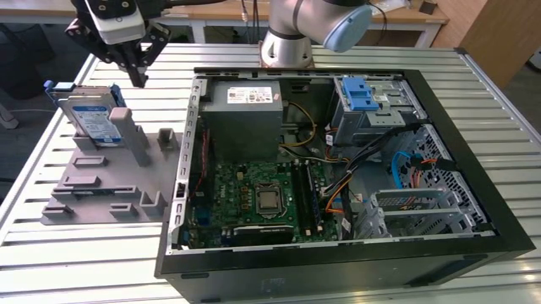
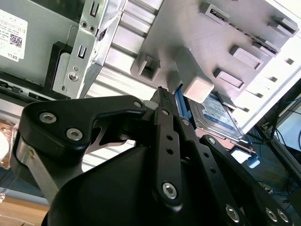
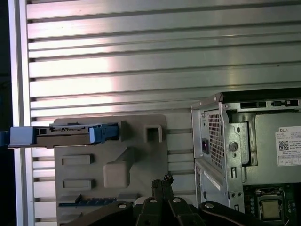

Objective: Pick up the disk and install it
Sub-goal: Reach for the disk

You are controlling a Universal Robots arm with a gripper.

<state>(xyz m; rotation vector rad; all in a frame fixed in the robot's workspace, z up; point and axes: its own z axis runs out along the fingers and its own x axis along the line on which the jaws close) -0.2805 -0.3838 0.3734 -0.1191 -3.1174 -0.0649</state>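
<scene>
The disk (image 1: 91, 118) stands on edge, leaning in a slot at the far end of a grey holder plate (image 1: 93, 190) on the exterior view's left. It is silver with a blue-and-white label and blue side rails. My gripper (image 1: 139, 78) hangs in the air just above and slightly right of the disk, fingers pressed together, holding nothing. The first wrist view shows the disk (image 3: 66, 134) edge-on, with the shut fingertips (image 3: 162, 181) some way from it. In the second wrist view the disk (image 2: 222, 117) lies just beyond the fingertips (image 2: 162, 95).
An open computer case (image 1: 439, 250) fills the centre and right of the slatted metal table (image 1: 68, 266). Inside are a grey power-supply box (image 1: 245, 120), a motherboard (image 1: 253, 196), a silver cage with a blue latch (image 1: 365, 100) and loose cables. The arm's base (image 1: 286, 50) stands behind the case.
</scene>
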